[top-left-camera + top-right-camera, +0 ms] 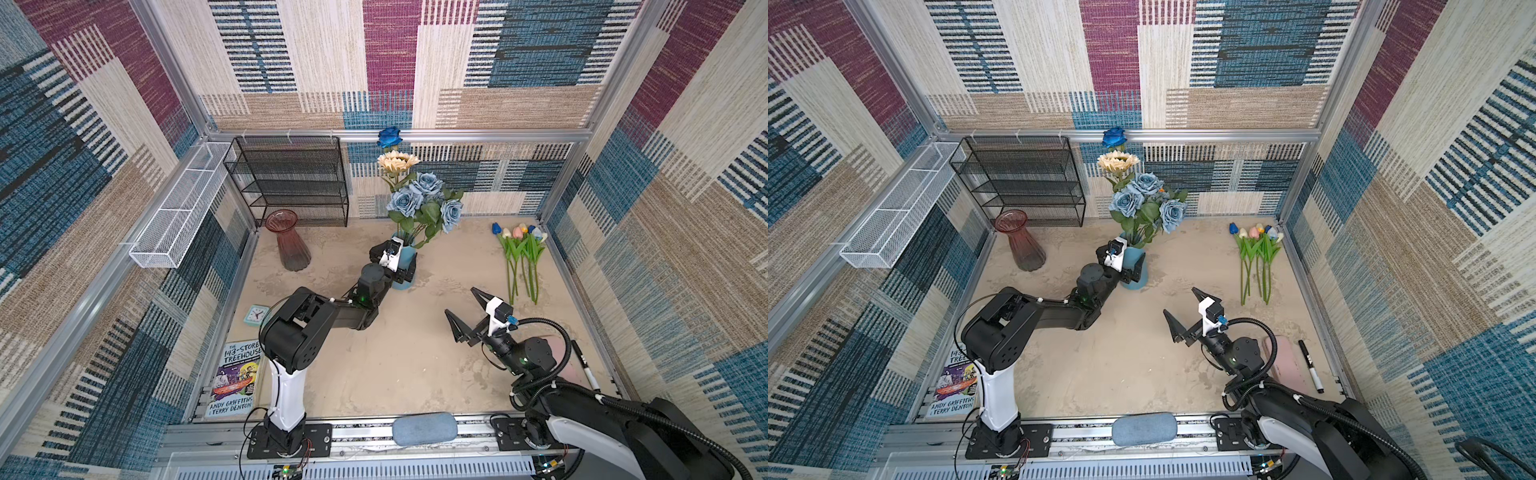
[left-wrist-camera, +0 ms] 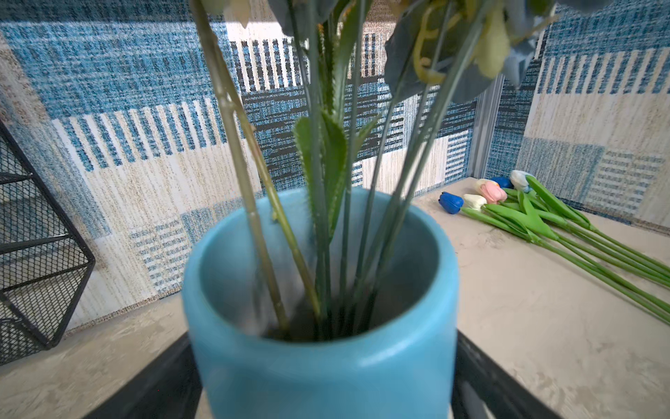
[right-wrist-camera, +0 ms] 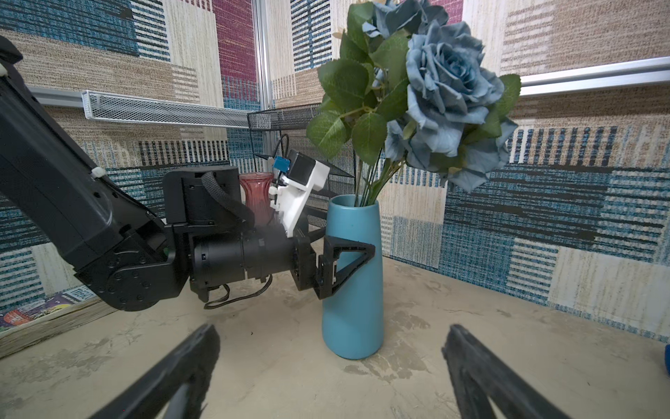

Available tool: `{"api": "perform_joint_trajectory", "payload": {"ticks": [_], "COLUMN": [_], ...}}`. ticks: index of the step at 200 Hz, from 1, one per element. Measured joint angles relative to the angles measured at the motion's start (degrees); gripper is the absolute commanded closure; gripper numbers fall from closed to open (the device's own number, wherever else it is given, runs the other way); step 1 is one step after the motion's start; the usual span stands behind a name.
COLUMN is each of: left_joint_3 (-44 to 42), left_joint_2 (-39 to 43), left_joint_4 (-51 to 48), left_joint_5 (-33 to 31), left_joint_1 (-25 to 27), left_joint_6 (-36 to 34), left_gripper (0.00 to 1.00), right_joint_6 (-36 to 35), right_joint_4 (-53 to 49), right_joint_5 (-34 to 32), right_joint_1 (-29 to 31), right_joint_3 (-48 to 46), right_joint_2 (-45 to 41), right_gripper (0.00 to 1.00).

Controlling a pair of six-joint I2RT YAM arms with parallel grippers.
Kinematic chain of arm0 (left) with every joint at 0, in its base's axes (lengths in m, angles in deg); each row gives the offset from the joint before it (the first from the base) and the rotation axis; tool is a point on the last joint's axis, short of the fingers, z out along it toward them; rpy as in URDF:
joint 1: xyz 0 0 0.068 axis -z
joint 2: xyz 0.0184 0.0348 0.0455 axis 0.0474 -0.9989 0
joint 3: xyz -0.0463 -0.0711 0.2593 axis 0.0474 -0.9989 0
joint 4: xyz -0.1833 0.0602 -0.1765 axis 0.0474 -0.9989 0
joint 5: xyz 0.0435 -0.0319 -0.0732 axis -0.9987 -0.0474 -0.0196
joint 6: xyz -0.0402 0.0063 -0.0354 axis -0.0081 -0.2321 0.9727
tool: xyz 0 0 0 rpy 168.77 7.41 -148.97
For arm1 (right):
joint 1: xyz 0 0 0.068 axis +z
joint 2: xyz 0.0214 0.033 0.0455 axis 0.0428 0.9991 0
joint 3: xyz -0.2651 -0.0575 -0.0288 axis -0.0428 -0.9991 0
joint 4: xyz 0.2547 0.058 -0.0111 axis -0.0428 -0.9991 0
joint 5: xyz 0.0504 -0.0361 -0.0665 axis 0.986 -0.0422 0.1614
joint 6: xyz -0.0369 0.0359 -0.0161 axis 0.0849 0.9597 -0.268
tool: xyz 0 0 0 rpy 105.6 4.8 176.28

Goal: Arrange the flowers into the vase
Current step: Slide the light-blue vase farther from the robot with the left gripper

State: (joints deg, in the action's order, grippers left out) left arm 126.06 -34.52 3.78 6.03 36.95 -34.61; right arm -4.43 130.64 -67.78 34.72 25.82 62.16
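**Straddling the blue vase (image 1: 406,254) with the left end effector (image 1: 401,266)**

Seen in both top views, the blue vase stands upright at about 12 o'clock on the bench (image 1: 395,357). The left end effector has its jaws spread wide, one on each side of the vase body partway up. The right wrist view shows the near finger lying along the vase wall. Whether the fingers press on it cannot be told.

Dusty-blue roses (image 1: 424,199), a cream sunflower (image 1: 397,162) and a deep-blue rose (image 1: 389,138) stand in the vase. Their green stems (image 2: 326,254) run down through its mouth in the left wrist view.

The tulips (image 1: 521,249) lie flat in a bunch at about 2 o'clock, heads toward the back wall, well apart from the vase.

The right end effector (image 1: 461,303) hangs at about 4 o'clock, nearer the front than the vase and the tulips. Its jaws are spread and hold nothing, and they point toward the vase.

A red glass vase (image 1: 291,245) stands empty at 10 o'clock, just in front of a black wire rack (image 1: 291,178).
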Motion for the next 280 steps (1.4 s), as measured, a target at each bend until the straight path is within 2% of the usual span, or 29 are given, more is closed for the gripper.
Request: {"api": "perform_joint_trajectory", "payload": {"ticks": [24, 57, 94, 109, 127, 142, 179, 193, 206, 223, 280], "left_joint_3": [1.11, 2.56, 3.93, 4.07, 4.37, 4.42, 4.33, 4.24, 4.15, 4.13, 5.84], "left_joint_2": [-1.31, -3.02, -5.18, -5.81, -6.23, -6.34, -6.49, -6.56, -6.69, -6.97, -8.81], "left_joint_4": [0.20, 1.20, 3.37, 4.50, 5.07, 5.38, 5.99, 6.32, 6.78, 7.54, 9.60], "left_joint_5": [0.37, 2.05, 3.43, 3.80, 4.55, 4.79, 6.21, 6.45, 6.75, 7.45, 5.92], "left_joint_1": [-0.37, -1.07, -1.64, -1.81, -1.88, -1.92, -1.97, -1.97, -1.97, -1.97, -1.27], "left_joint_6": [1.11, 2.75, 4.42, 4.44, 4.39, 4.37, 3.93, 3.65, 3.32, 2.67, 1.95], "left_gripper": [0.00, 0.05, 0.14, 0.23, 0.24, 0.32, 0.43, 0.54, 0.58, 0.72, 0.86], "right_joint_6": [0.22, 0.44, 0.63, 0.63, 0.63, 0.63, 0.63, 0.63, 0.66, 0.81, 0.81], "right_joint_4": [0.00, -0.02, -0.07, -0.07, -0.09, -0.09, -0.09, -0.09, -0.09, -0.09, -0.11], "right_joint_5": [0.02, 0.02, 0.04, 0.02, 0.02, 0.02, 0.02, 0.02, 0.02, 0.02, 0.02], "right_joint_1": [0.00, 0.00, 0.00, 0.00, 0.00, 0.00, 0.00, -0.04, -0.02, -0.02, -0.02], "right_joint_3": [0.00, 0.00, 0.11, 0.11, 0.11, 0.11, 0.11, 0.11, 0.11, 0.11, 0.22], "right_joint_2": [0.00, -0.09, -0.02, -0.09, -0.15, -0.17, -0.20, -0.20, -0.20, -0.20, 0.37], "right_gripper": [0.00, 0.00, 0.01, 0.00, 0.01, 0.00, 0.00, 0.00, 0.00, 0.00, 0.00]}}
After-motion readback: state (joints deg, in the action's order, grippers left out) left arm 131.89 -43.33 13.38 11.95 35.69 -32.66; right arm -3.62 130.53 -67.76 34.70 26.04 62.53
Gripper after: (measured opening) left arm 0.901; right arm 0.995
